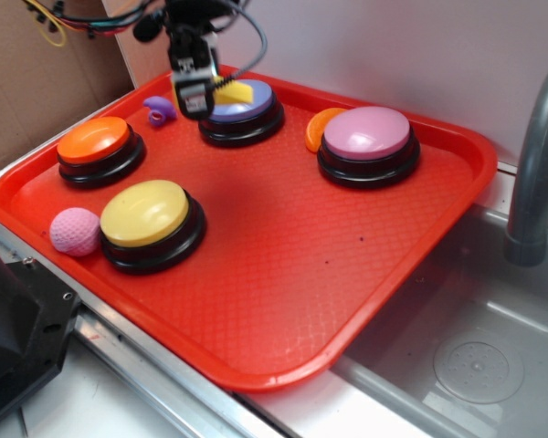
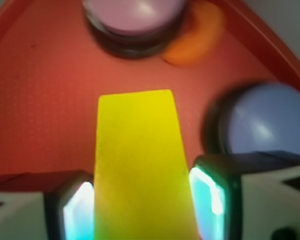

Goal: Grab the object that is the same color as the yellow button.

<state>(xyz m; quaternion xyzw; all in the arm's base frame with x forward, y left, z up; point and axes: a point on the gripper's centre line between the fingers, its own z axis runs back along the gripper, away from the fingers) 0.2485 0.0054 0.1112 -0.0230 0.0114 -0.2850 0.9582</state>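
Gripper (image 2: 142, 202) is clamped on the yellow wedge (image 2: 140, 165): wrist view shows a pad (image 2: 80, 210) pressed to each long side, block centred between them and pointing away from the camera. Squeezing across the narrow width looks deliberate; those are the flat parallel faces, the sloped face wouldn't hold.

From where I stand the wedge (image 1: 235, 92) sits at the far edge of the red tray (image 1: 283, 301), partly hidden by the gripper (image 1: 194, 102), overlapping the purple button (image 1: 247, 108). It's lifted clear of the tray; the blur in the wrist view hints at motion, no more.

Near to far on the tray:
- near-left corner: pink ball (image 1: 75, 230) touching the base of the yellow button (image 1: 149, 219), the colour reference.
- left edge: orange button (image 1: 98, 148).
- far-left: small purple piece (image 1: 160, 110), just beside the gripper.
- far edge: purple button, then orange curved piece (image 1: 316, 128) tucked against the pink button (image 1: 368, 141) toward the far-right corner.

Each small piece sits next to a wrong-colour button, so it reads as a colour-match test, not a proximity one.

My read: correct object, grasp made. Risk: a smooth block slipping between the pads.

Right of the tray: sink basin (image 1: 475, 347) and grey faucet (image 1: 534, 173), not involved.
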